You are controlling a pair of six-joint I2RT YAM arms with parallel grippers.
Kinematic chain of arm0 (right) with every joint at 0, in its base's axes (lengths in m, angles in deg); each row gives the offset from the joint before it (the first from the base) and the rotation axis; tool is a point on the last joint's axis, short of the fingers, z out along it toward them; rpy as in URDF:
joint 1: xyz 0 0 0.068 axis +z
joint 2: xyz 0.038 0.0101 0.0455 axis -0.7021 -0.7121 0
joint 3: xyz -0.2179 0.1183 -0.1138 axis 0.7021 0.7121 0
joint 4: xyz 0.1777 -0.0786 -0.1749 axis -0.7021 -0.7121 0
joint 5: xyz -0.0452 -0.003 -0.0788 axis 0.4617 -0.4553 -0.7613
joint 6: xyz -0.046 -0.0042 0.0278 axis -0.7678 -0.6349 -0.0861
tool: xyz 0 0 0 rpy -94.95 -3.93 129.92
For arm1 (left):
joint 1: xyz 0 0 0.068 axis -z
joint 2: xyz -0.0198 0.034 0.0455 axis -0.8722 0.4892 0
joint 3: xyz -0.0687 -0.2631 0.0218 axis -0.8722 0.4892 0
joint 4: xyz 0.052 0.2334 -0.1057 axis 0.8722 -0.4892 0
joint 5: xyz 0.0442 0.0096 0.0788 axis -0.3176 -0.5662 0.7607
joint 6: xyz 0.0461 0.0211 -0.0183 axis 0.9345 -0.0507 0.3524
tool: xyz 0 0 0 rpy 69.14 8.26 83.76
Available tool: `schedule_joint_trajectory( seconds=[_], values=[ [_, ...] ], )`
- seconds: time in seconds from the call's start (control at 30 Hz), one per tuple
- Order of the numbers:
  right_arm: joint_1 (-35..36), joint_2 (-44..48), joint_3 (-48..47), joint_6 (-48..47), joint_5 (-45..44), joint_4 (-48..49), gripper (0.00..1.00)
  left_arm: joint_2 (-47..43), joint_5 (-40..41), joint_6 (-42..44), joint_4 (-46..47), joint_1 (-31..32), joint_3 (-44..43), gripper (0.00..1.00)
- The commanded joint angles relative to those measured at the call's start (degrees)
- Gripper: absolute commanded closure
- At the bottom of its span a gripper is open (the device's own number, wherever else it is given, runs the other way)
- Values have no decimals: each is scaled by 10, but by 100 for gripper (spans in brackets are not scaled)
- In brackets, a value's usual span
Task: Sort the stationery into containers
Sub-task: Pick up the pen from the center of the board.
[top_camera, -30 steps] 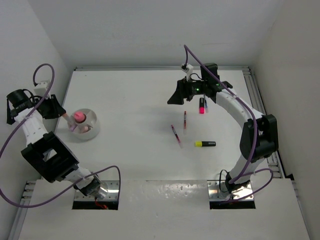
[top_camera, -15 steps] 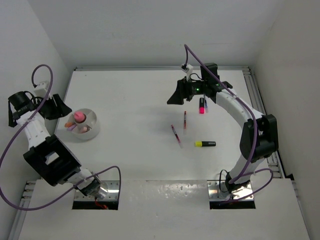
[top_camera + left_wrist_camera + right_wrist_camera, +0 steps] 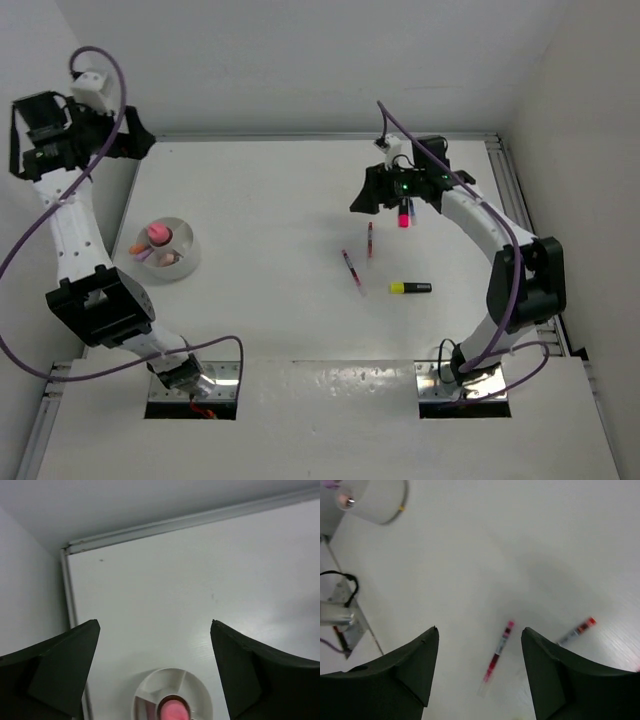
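Left claw (image 3: 155, 622): jaws wide apart, empty, high above the dish (image 3: 146, 686). Right claw (image 3: 480, 628): jaws apart, empty, above a red pen (image 3: 496, 655) lying on the desk (image 3: 520, 555).

White table (image 3: 260, 200), plain pale walls (image 3: 300, 60) around it, metal rail (image 3: 508, 190) along its right edge.

Bright, even, diffuse light fills the white enclosure, probably from overhead, and shadows are faint. The top view is sharp, with mottled glare on the near strip of the desk (image 3: 340, 378). In the right wrist view a broad grey shadow dims the right side, and the red pen (image 3: 496, 657) looks slightly blurred. In the left wrist view the dark fingers (image 3: 55, 670) of the left gripper (image 3: 155, 624) are soft, and the dish (image 3: 197, 685) is out of focus.
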Motion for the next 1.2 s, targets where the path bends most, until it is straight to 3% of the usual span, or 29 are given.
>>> schedule_joint_trajectory(
  seconds=[0.0,0.1,0.17,0.37,0.4,0.53,0.7,0.9,1.03,1.17],
  values=[
    [-12,62,54,-32,-117,-19,35,-24,54,48,-76,67,2,0],
    [-8,80,90,-36,-170,-26,43,-64,126,56,-45,126,35,0],
    [-6,100,117,-57,-205,-49,49,-75,132,68,-49,167,40,0],
    [-40,158,191,-290,-183,-195,46,-104,64,221,-144,245,90,0],
    [-42,161,193,-350,-186,-219,45,-115,62,227,-143,248,104,0],
    [-62,159,210,-433,-193,-287,38,-133,19,184,-93,243,147,2],
    [-81,142,228,-535,-203,-301,30,-144,-29,146,-77,240,190,2],
    [-81,85,202,-604,-186,-319,30,-147,-20,119,-71,231,194,1],
    [-73,61,224,-638,-200,-270,30,-147,-9,88,-58,223,199,1],
    [-66,37,241,-661,-208,-232,38,-147,-1,68,-52,203,198,1]
  ],
)
